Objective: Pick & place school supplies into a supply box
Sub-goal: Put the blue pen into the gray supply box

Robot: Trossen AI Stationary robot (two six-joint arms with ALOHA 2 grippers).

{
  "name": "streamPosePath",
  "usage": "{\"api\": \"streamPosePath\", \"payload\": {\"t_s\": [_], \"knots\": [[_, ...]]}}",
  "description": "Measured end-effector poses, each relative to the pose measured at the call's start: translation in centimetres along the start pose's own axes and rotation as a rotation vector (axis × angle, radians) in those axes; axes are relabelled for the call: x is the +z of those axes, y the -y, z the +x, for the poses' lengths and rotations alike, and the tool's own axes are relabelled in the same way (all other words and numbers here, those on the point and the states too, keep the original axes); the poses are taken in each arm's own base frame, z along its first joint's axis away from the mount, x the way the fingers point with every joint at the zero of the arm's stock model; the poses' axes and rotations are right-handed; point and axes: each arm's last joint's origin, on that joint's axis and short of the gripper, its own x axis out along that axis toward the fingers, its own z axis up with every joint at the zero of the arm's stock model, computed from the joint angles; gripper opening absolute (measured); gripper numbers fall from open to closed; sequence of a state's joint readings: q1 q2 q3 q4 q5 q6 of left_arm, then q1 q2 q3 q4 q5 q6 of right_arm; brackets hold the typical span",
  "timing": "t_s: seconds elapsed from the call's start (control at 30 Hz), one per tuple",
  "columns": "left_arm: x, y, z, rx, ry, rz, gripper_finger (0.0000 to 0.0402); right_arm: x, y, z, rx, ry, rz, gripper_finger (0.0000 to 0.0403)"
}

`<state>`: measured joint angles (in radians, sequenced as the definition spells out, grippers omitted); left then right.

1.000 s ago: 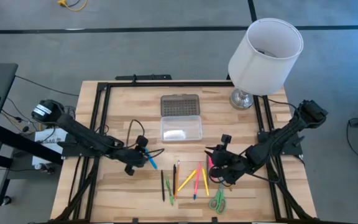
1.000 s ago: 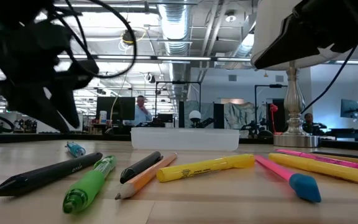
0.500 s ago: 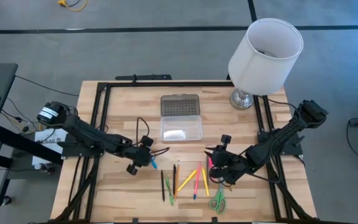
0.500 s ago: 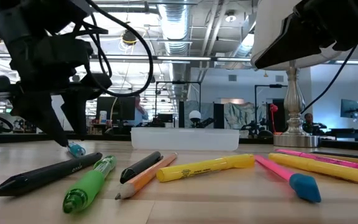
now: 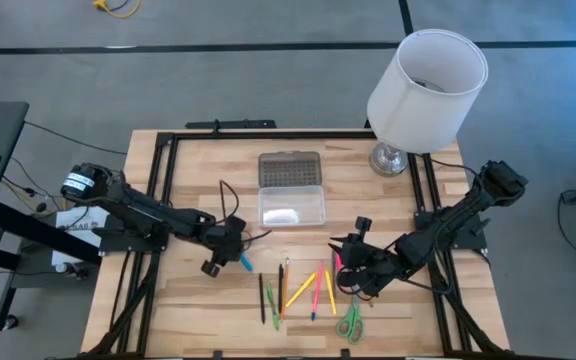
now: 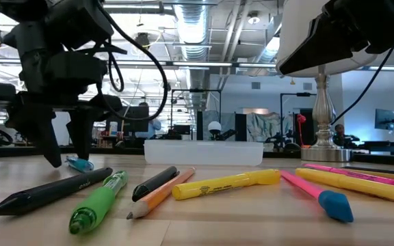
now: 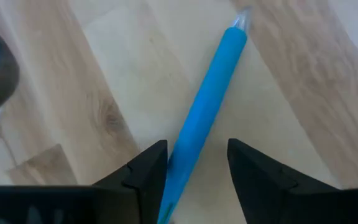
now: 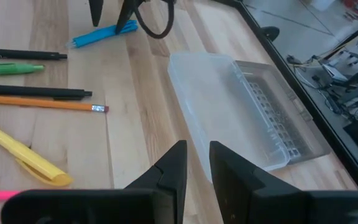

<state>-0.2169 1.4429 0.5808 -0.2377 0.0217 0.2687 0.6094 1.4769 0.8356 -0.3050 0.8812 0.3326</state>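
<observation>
Two arms worked over the desk (image 5: 198,300). One blue pen (image 5: 244,262) lay flat on the wood, left of the main row of supplies (image 5: 303,292), its long axis running on a slant from upper left to lower right in the high view; in the left wrist view the pen (image 7: 204,118) ran straight away from the camera, its clear tip at the far end. The left pincer (image 5: 230,245) stood low over that pen, its fingers (image 7: 143,174) parted a little wider than the barrel, one on each side; whether they touched it could not be told. In the low view the same pincer (image 6: 63,160) reached the desk with the pen's end (image 6: 81,164) just beside one tip. The other supplies lay side by side, mostly lengthwise toward the box: a dark pen (image 6: 53,191), a green pen (image 6: 100,201), an orange pencil (image 6: 159,195), a yellow marker (image 6: 228,183) and pink ones (image 6: 351,174), with green scissors (image 5: 349,322) at the row's right end. The clear box (image 5: 291,207) sat open behind them, its dotted lid (image 5: 290,169) laid back. The right pincer (image 5: 343,250) hovered above the row's right side, its fingers (image 8: 169,171) only narrowly apart and holding nothing. A white lamp (image 5: 426,80) stood at the far right corner, its base partly hidden by the shade.
</observation>
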Motion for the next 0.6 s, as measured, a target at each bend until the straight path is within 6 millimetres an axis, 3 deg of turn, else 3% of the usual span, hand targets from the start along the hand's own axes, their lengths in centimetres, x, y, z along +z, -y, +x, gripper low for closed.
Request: {"api": "streamPosePath", "payload": {"t_s": [0.37, 0.6], "knots": [[-0.25, -0.28, -0.02, 0.023, -0.024, -0.011, 0.0097, 0.01, 0.00, 0.00, 0.000, 0.001, 0.001, 0.0065], [-0.28, -0.36, -0.02, 0.053, -0.032, -0.011, 0.0086, 0.01, 0.00, 0.00, 0.001, 0.000, 0.001, 0.0065]]}}
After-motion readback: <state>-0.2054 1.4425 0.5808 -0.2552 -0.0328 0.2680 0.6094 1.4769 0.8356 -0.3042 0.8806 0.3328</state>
